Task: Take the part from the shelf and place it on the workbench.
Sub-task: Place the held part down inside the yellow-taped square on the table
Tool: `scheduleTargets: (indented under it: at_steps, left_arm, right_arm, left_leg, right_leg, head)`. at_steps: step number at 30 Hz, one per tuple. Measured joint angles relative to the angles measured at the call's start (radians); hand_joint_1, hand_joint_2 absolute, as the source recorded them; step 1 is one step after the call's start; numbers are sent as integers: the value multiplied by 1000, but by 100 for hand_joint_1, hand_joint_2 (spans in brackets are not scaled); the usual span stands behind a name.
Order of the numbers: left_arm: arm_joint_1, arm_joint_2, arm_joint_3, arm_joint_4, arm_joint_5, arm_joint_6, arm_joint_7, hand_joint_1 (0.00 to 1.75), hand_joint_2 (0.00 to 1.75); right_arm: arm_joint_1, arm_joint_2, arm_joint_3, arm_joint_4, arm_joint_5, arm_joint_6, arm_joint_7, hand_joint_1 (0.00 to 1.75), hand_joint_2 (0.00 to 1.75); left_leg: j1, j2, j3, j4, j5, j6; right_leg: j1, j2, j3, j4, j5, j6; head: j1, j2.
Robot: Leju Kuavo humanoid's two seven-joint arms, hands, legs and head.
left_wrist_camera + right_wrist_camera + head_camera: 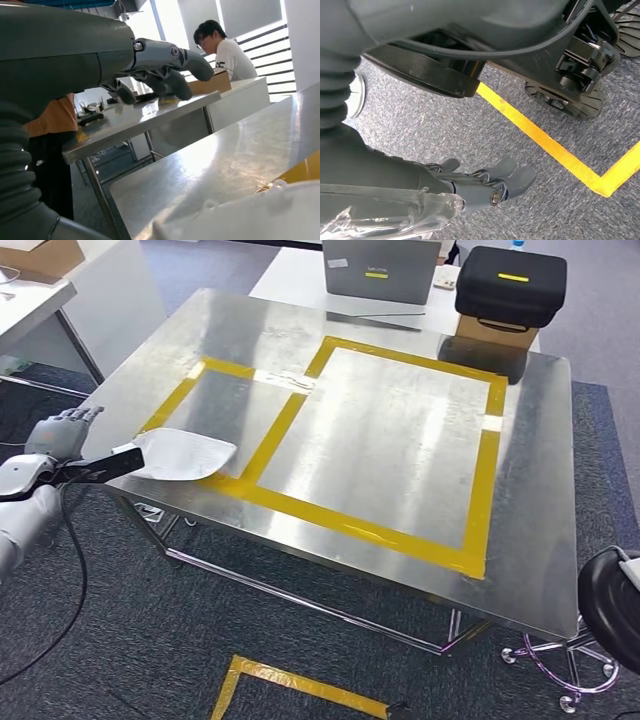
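Observation:
The part (pixel 183 455), a curved white plastic shell, lies on the steel workbench (pixel 528 500) at its left front edge, overlapping the yellow tape of the smaller marked rectangle. My left hand (pixel 64 430) hovers just off the bench's left edge, a short way from the part, its fingers stretched out and holding nothing. In the left wrist view the left hand (pixel 162 65) is spread in the air, and the part (pixel 264 215) is a pale blur on the bench. My right hand (pixel 486 180) hangs over the carpet with straight fingers and nothing in it.
A black case (pixel 512 285) on a cardboard box and a grey laptop (pixel 381 268) stand at the far side. A black chair (pixel 613 605) is at the bench's right front corner. Another table (pixel 143 117) and a seated person (pixel 226 52) are beyond. Yellow floor tape (pixel 294 680) marks the carpet.

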Motion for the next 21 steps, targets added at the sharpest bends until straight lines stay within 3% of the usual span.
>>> scheduleTargets:
  at_steps: [21]
  left_arm:
    - [11, 8, 16, 0, -11, -3, 0, 0, 0]
  right_arm:
    - [0, 0, 1, 0, -1, 2, 2, 0, 0]
  left_leg:
    - [0, 0, 0, 0, 0, 0]
  right_leg:
    - [0, 0, 0, 0, 0, 0]
  head:
    - [0, 0]
